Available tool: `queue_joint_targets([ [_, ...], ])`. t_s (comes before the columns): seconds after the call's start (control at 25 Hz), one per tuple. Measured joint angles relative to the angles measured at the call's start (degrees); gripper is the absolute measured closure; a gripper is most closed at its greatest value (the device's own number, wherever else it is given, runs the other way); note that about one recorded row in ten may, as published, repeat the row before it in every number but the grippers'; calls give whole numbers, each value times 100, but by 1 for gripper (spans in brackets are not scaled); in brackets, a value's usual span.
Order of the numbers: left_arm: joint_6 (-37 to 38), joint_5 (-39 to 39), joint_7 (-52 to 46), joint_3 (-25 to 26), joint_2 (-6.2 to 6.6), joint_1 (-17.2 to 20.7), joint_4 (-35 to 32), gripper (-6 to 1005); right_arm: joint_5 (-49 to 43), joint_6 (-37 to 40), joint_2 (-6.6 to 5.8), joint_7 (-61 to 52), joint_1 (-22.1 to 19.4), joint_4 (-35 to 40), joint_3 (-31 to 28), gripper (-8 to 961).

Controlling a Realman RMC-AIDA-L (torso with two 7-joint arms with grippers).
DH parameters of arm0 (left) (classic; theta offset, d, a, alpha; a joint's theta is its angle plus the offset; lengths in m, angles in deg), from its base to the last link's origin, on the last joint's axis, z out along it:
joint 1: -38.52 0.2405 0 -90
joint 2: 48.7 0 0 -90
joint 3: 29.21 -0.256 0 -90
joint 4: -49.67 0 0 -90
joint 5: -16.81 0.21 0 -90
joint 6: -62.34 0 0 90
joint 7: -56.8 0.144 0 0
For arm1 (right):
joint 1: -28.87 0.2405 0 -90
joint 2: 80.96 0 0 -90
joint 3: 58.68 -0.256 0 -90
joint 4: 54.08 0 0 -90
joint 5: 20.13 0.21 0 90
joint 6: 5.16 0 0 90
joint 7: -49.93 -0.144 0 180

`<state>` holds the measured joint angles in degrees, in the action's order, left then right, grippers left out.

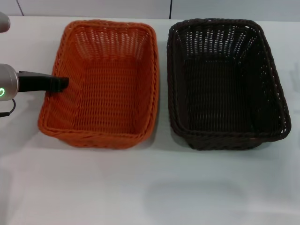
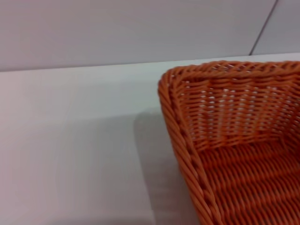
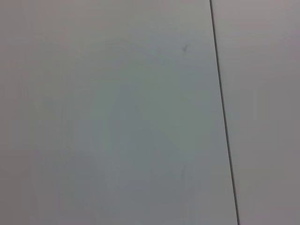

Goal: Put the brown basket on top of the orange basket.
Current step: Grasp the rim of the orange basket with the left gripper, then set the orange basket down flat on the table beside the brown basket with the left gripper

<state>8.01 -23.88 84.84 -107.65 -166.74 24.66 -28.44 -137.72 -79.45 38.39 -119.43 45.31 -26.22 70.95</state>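
Note:
The orange basket [image 1: 98, 137] stands on the left half of the white table, with nothing in it. Beside it on the right, a narrow gap away, the brown basket [image 1: 225, 139] stands upright and holds nothing either. My left gripper [image 1: 60, 84] reaches in from the left and its dark tip lies at the orange basket's left rim, about midway along that side. The left wrist view shows one braided corner of the orange basket [image 2: 185, 136] and bare table beside it. My right gripper is out of view; its wrist view shows only a plain grey panel.
The white table [image 1: 150, 187] stretches open in front of both baskets. A grey wall runs close behind them at the table's far edge [image 2: 93, 65].

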Motion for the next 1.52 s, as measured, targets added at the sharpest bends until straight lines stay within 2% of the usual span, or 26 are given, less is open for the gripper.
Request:
queue_joint_targets([
  [0.12, -4, -15, 202, -14, -5, -20, 20, 746, 0, 0, 0, 0, 8, 2, 0, 166],
  [0.28, -29, -60, 468, 14, -2, -37, 28, 776, 0, 0, 0, 0, 9, 7, 0, 166],
  [0.32, -119, -108, 931, 78, -1, -71, 12, 784, 0, 0, 0, 0, 9, 8, 0, 166],
  [0.44, -311, -231, 1483, 265, 3, -168, -3, 786, 0, 1, 0, 0, 9, 9, 0, 166],
  [0.48, -470, -333, 1733, 455, 3, -254, 9, 787, 0, 1, 0, 0, 11, 9, 0, 166],
  [0.52, -837, -558, 2296, 960, 6, -479, 99, 788, 0, 1, 0, 0, 13, 9, 0, 166],
  [0.56, -837, -558, 2296, 960, 6, -479, 99, 788, 0, 2, 0, 0, 16, 10, 0, 166],
  [0.6, -1031, -665, 2570, 1212, 9, -596, 172, 789, 0, 2, 0, 0, 18, 11, 0, 166],
  [0.68, -1561, -979, 3283, 1870, 27, -917, 413, 791, 0, 2, 0, 0, 22, 21, 0, 167],
  [0.72, -2028, -1190, 3834, 2404, 63, -1218, 654, 791, 0, 2, 0, 0, 25, 37, 1, 167],
  [0.76, -2028, -1190, 3834, 2404, 63, -1218, 654, 792, 0, 2, 0, 0, 25, 37, 1, 167],
  [0.88, -2532, -1278, 4302, 2910, 203, -1675, 1036, 794, 0, 2, 0, 0, 25, 57, 0, 167],
  [0.92, -2755, -1312, 4536, 3027, 299, -1872, 1208, 795, 0, 2, 0, 0, 20, 71, 1, 167],
  [1.08, -3118, -1355, 4922, 3112, 380, -2091, 1400, 798, 0, 2, 0, 0, 12, 83, 6, 167],
  [1.24, -3481, -1325, 5357, 3113, 368, -2305, 1438, 805, 0, -3, 9, 0, -14, 97, 37, 166],
  [1.52, -3587, -1325, 5796, 3106, 341, -2460, 1442, 796, -2, -8, 17, 0, -25, 113, 53, 166],
])
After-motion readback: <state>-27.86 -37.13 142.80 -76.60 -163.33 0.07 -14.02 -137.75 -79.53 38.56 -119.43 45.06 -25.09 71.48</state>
